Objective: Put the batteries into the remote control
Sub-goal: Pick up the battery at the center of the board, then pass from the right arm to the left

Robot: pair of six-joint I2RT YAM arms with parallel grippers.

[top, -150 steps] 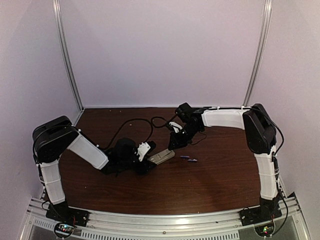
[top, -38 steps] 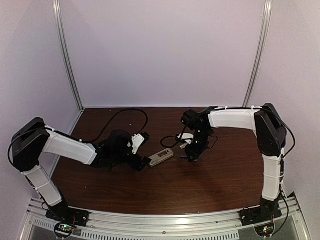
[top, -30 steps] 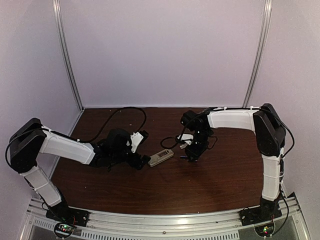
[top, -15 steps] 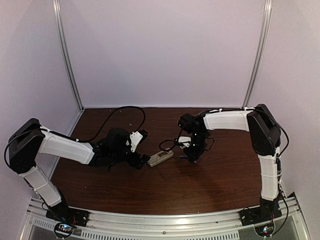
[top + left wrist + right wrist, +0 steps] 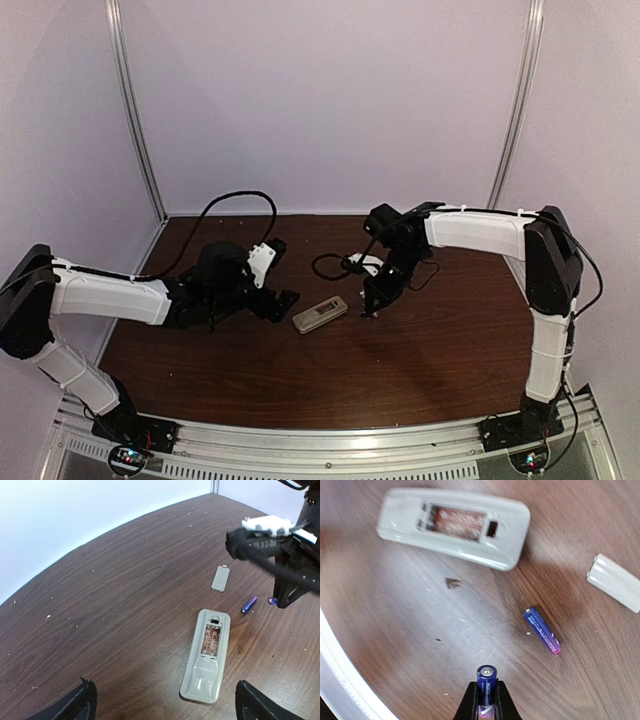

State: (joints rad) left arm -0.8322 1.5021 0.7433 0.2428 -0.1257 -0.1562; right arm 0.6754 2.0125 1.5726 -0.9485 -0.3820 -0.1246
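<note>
Observe right gripper [image 5: 486,703] clamped on one battery [image 5: 486,679], apparently clear of table [image 5: 100,605]. Note end-on hold with silvery cap outward, leaving the free end ready for seating. Locate remote [image 5: 207,672] lying back-up near table centre, cover [image 5: 220,578] off and set beyond it, exposing the empty bay [image 5: 212,639] to approach from above. Locate second battery [image 5: 248,604] loose on table near remote and cover, touching neither, probably parked within reach for the following pick. Note left gripper [image 5: 167,702] spread wide, holding nothing, raised to the left of remote, probably stationed for bracing. Before insertion, check polarity against bay contacts and align battery lengthwise with bay.
</note>
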